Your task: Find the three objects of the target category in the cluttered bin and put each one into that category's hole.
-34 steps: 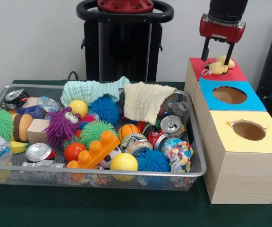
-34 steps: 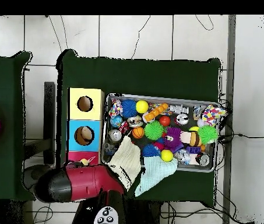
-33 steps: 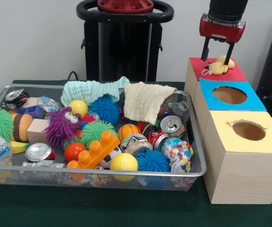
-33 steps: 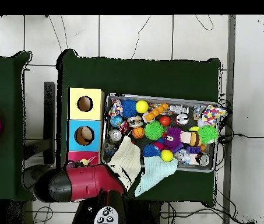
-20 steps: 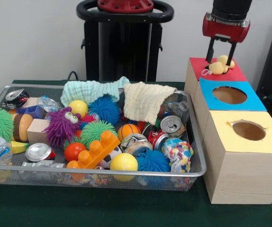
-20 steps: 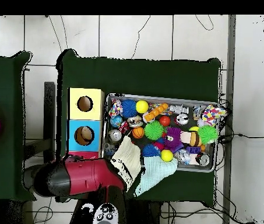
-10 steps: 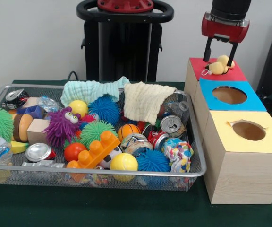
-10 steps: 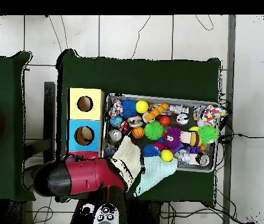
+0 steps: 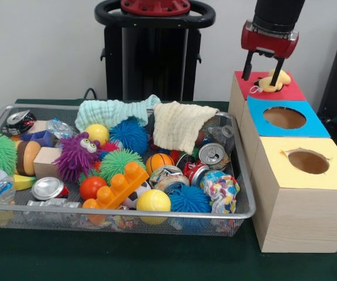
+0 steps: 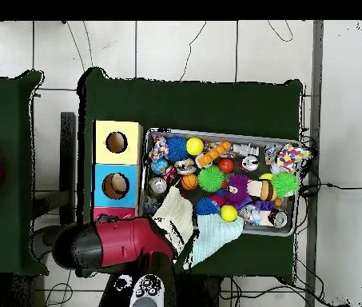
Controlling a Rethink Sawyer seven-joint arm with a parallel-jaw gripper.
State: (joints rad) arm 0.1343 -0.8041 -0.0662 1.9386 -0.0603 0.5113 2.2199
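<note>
Gripper (image 9: pixel 262 68) still over yellow toy (image 9: pixel 271 82), shifted toward bin side.

A robotics lab: a dark green cloth-covered table (image 9: pixel 157 263) stands on a pale tiled floor (image 10: pixel 184 48) strung with loose black cables (image 10: pixel 192 44), before a bare white wall (image 9: pixel 40 47). Behind the table rises a black pedestal (image 9: pixel 154 52).
</note>
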